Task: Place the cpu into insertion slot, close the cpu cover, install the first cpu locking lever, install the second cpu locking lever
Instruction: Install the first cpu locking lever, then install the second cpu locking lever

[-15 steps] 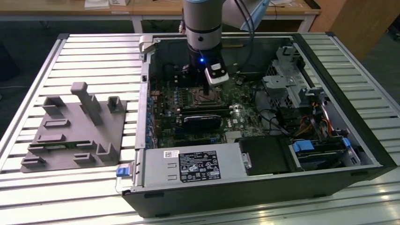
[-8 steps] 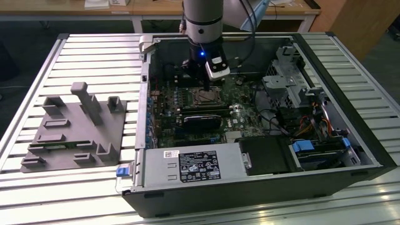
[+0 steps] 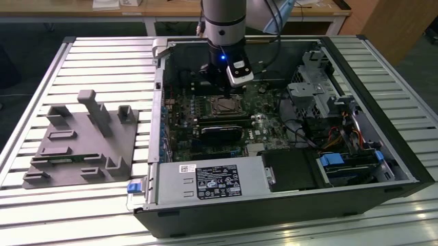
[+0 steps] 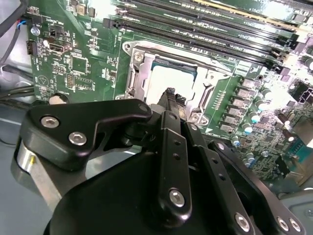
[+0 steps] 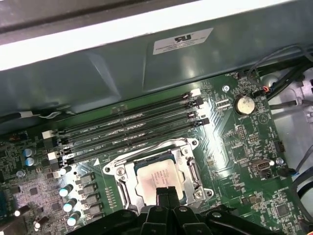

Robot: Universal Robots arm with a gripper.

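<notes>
Silver cpu (image 5: 155, 177) seated, tool (image 5: 167, 192) touching

Silver-grey arm (image 3: 224, 20), blue light, black claw (image 4: 172, 98) links studded with silver screws.

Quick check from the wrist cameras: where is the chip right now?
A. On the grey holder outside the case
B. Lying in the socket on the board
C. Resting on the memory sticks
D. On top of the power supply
B: in both wrist views the chip lies flat inside the socket, with the gripper right above its edge.
</notes>
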